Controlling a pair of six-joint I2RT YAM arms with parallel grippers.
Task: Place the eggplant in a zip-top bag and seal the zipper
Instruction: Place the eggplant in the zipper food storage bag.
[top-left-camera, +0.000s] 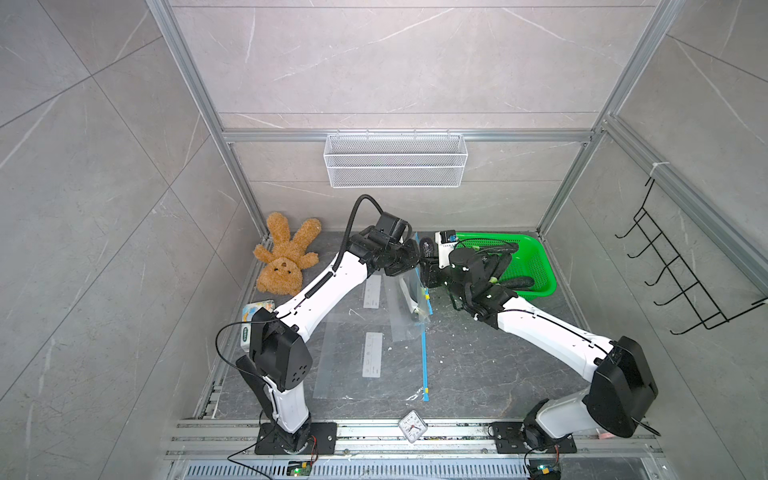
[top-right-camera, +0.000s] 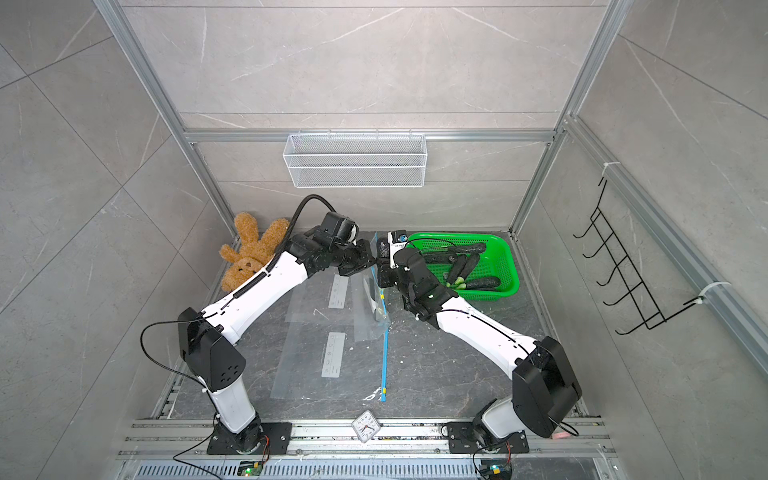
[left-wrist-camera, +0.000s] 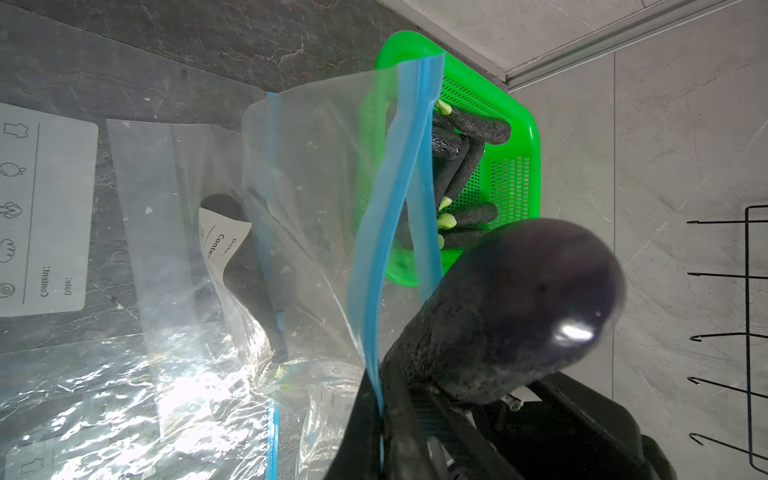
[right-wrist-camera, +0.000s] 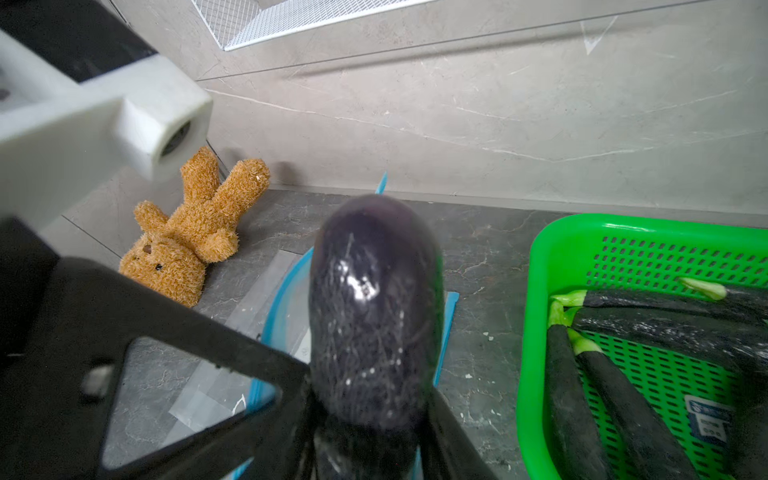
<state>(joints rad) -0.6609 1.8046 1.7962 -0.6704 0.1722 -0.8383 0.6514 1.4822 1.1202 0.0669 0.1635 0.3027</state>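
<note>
Eggplant (right-wrist-camera: 374, 307), blurred, hides right gripper (right-wrist-camera: 370, 432) fingertips and much of zip-top bag (right-wrist-camera: 277, 307)

White arm links (top-left-camera: 332, 300) w/ blk joints (top-left-camera: 282, 353), blk cables (top-left-camera: 367, 196), bolted base plates (top-left-camera: 324, 435)

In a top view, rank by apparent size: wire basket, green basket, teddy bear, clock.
1. Wire basket and green basket: too close to rank; the right arm hides part of the green one.
2. Teddy bear.
3. Clock.
</note>
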